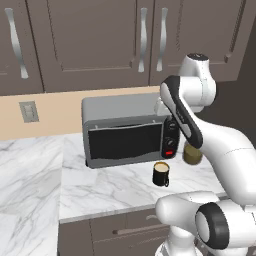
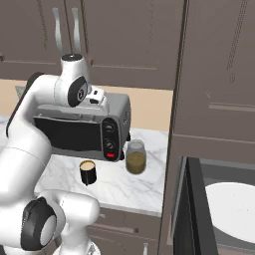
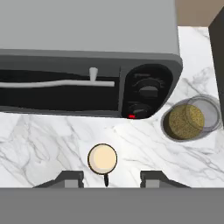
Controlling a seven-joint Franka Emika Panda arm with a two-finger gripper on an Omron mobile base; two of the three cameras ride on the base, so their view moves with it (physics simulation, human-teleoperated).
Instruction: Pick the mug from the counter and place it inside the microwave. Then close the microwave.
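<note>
The small black mug (image 1: 161,173) (image 2: 88,172) stands upright on the white marble counter (image 1: 30,190), just in front of the toaster oven's knob panel. In the hand view I look straight down into its tan inside (image 3: 102,158), with its handle pointing toward the bottom of the picture. My gripper (image 3: 111,177) hangs well above the mug, open, with nothing between its fingers. The microwave (image 2: 219,172) sits low at the right in the right base view. Its black door (image 2: 195,199) is swung open and the white turntable plate (image 2: 234,209) shows inside.
A silver toaster oven (image 1: 127,130) (image 2: 107,119) (image 3: 87,43) stands behind the mug. An olive-yellow glass jar (image 1: 192,155) (image 2: 135,157) (image 3: 188,119) is to the mug's right. A tall cabinet column (image 2: 214,74) rises between the counter and the microwave.
</note>
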